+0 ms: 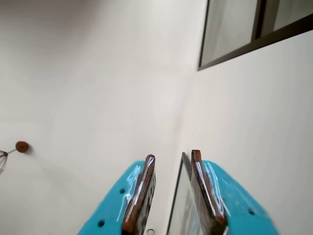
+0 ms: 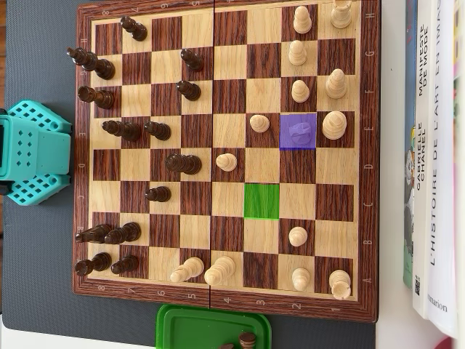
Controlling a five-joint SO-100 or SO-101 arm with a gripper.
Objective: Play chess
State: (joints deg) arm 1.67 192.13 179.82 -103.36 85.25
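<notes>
In the overhead view, a wooden chessboard (image 2: 370, 182) lies with dark pieces (image 2: 182, 163) mostly on its left half and light pieces (image 2: 334, 125) mostly on its right. One square is tinted purple, and the piece (image 2: 298, 131) standing on it is tinted too. An empty square (image 2: 261, 201) two rows below is tinted green. The arm's teal body (image 2: 33, 153) sits off the board's left edge. In the wrist view, my gripper (image 1: 173, 154) points up at a pale wall, open, with nothing between its brown-padded teal fingers (image 1: 143, 191). The board is out of that view.
A green tray (image 2: 189, 326) below the board holds captured dark pieces (image 2: 247, 339). Books (image 2: 436, 160) lie along the board's right side. The wrist view shows a dark window frame (image 1: 254, 44) at upper right and a small brown knob (image 1: 21, 146) on the wall at left.
</notes>
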